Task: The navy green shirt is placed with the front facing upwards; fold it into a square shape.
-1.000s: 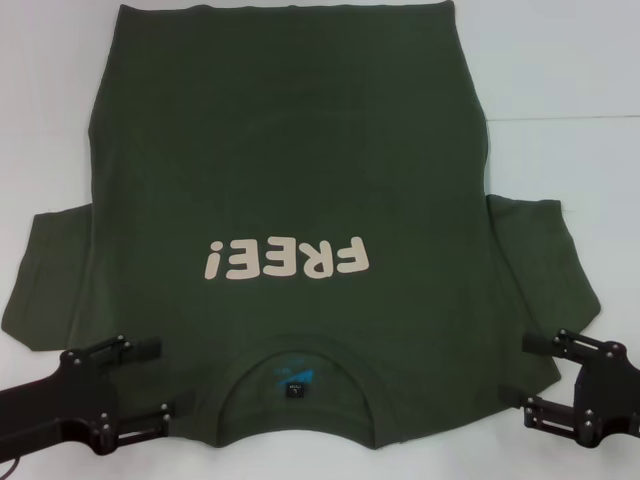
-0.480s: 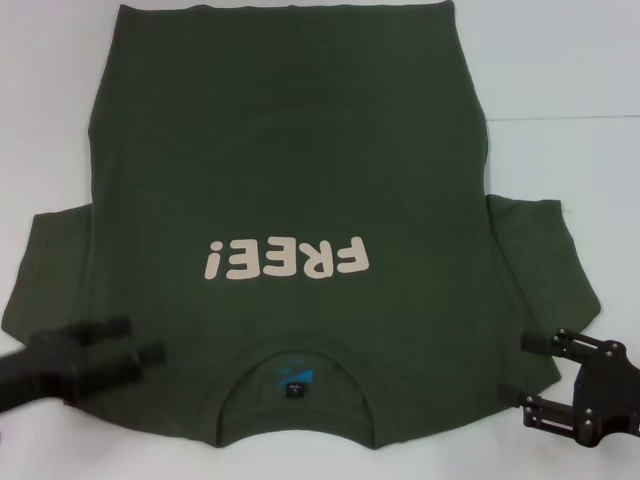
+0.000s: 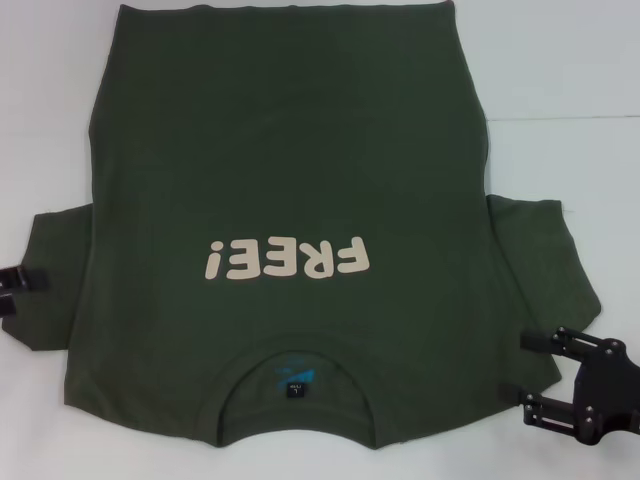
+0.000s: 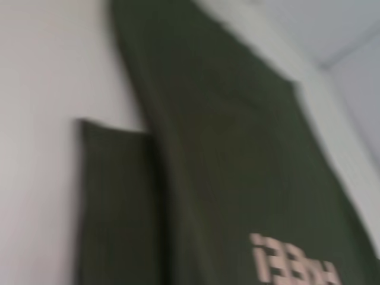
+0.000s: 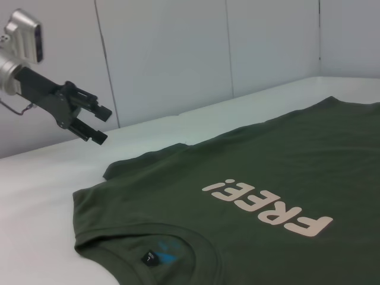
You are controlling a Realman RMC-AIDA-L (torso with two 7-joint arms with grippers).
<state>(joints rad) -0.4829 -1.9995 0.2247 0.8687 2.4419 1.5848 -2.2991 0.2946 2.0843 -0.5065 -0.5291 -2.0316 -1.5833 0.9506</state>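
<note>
From the head view I get only the fingertips of the left gripper (image 3: 14, 289), cut by the frame edge beside the shirt's (image 3: 290, 180) sleeve. The shirt's hem lies just inside the top edge. The neck label (image 3: 295, 389) print is too small for me to read. My left wrist view is blurred, clipping the lettering (image 4: 294, 265).

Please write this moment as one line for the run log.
dark olive-green cotton T-shirt: flat, unfolded, print up | left gripper: open, raised beside left sleeve | right gripper: open, at right shoulder edge
</note>
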